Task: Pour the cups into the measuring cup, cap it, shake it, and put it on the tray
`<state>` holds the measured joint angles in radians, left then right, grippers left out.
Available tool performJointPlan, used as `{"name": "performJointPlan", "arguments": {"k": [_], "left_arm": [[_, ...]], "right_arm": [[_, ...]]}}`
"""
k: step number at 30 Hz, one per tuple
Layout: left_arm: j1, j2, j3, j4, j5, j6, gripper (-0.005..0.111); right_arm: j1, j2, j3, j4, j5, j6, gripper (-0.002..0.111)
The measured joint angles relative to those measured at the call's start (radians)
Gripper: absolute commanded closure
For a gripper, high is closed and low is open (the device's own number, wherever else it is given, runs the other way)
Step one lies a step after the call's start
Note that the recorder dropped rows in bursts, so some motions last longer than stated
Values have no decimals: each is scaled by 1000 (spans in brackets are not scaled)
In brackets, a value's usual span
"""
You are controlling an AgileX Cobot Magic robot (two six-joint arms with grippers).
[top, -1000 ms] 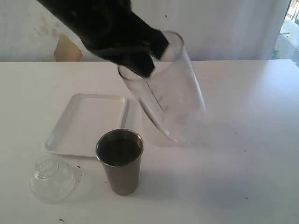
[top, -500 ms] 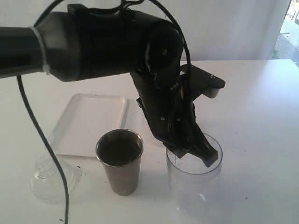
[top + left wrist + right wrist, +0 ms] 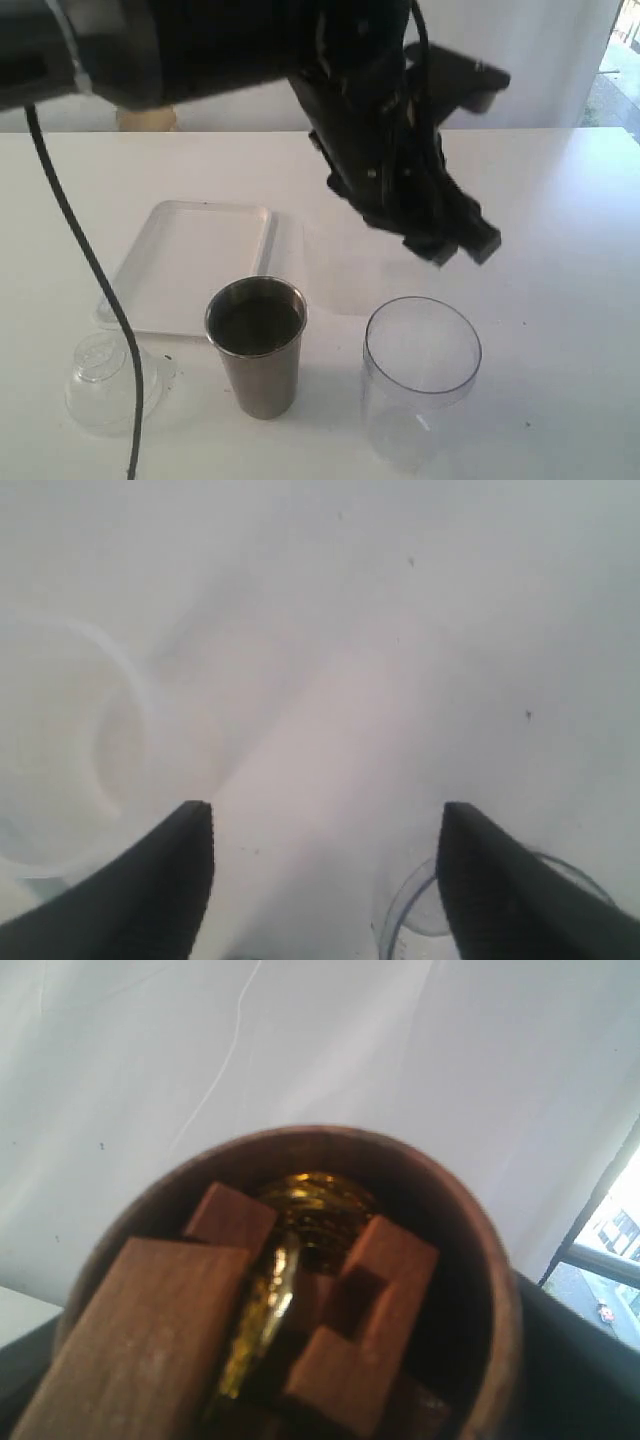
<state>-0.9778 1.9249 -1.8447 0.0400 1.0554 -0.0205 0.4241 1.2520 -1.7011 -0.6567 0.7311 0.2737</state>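
White table (image 3: 560, 200), surface marked by a few dark specks, backed by a pale wall (image 3: 560, 60) bearing a tan stain (image 3: 140, 121) toward the left; daylight enters through a bright window (image 3: 620, 70) at far right.

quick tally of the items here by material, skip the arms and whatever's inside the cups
clear plastic: 2 (measuring cup, domed lid)
steel: 1 (tumbler)
wood: 1 (wooden cup, right wrist view only)
white: 2 (tray, cup)
total: 6
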Motion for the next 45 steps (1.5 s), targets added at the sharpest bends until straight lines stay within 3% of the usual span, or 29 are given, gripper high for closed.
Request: {"name": "performJointPlan", "arguments": {"k": [6, 7, 11, 18, 30, 36, 45], "left_arm": [[0, -139, -55, 111, 111, -73, 104], [0, -172, -32, 129, 117, -87, 106], [0, -327, 136, 195, 80, -164, 106], [0, -727, 531, 371, -152, -372, 106], [0, -1389, 1150, 625, -397, -702, 106], [0, -1592, 1317, 727, -520, -797, 106], [0, -1652, 1339, 781, -544, -874, 106]], "right_arm": [[0, 0, 0, 0, 3, 3, 108], [0, 0, 8, 0, 3, 11, 108], [0, -24, 78, 2, -35, 41, 108], [0, -102, 273, 4, -222, 74, 108], [0, -239, 634, -46, -404, -195, 108], [0, -308, 878, -60, -416, -446, 108], [0, -313, 1046, -66, -445, -627, 108]]}}
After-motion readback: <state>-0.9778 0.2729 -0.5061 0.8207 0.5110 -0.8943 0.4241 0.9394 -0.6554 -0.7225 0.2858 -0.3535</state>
